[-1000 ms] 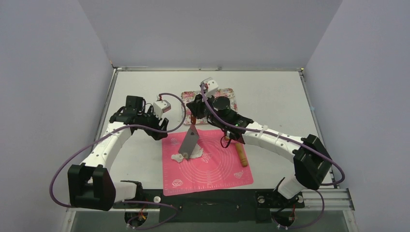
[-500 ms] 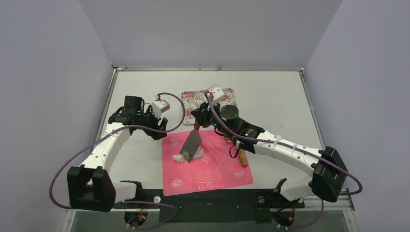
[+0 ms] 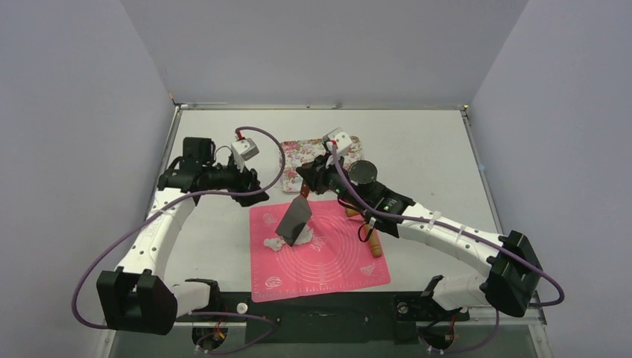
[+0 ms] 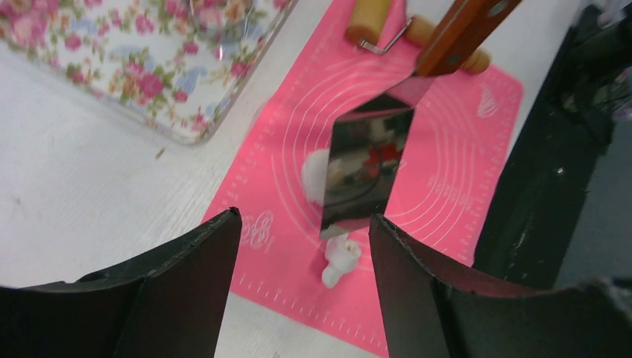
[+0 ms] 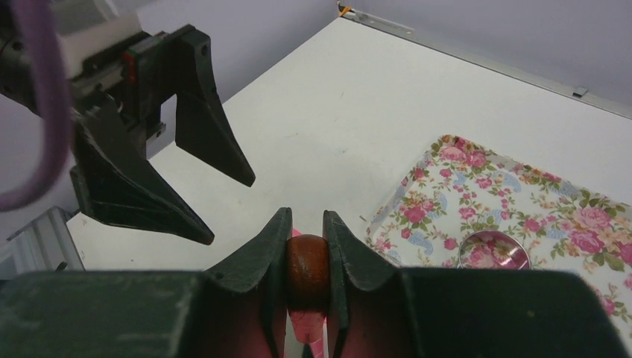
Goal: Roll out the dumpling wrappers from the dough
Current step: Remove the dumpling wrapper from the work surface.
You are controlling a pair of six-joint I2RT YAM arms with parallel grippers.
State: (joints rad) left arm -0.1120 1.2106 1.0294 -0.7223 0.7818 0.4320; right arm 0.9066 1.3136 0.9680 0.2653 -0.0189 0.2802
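We read the clock on the top view, with twelve away from the arm bases. The dough [image 3: 302, 236] [image 4: 314, 176] lay on the pink mat [image 3: 335, 261] [image 4: 447, 171], in the mat's ten o'clock part, as a white lump half hidden behind a metal scraper [image 3: 294, 221] [image 4: 367, 168]. Because the blade covered part of it, we could not tell the lump's long axis. A small scrap [image 3: 272, 243] [image 4: 339, 257] sat apart from the lump toward eight o'clock, just beside the blade's lower edge.

The scraper stood tilted, its long axis running from the wooden handle at one o'clock down to the blade edge at seven o'clock. The right gripper [image 3: 308, 181] [image 5: 306, 231] had its fingers clamped on the end of that handle.

The left gripper [image 3: 250, 194] [image 4: 304, 216] hung over bare table at about ten o'clock from the mat, fingers wide apart with nothing between them, pointing toward the dough.

A rolling pin [image 3: 373, 241] [image 4: 369, 19] lay at the mat's three o'clock edge, lengthwise from eleven to five, partly under the right arm. A flowered tray [image 3: 296, 153] [image 4: 112, 67] [image 5: 522, 201] sat at twelve o'clock of the mat, with a metal ring cutter [image 5: 495, 250] in it
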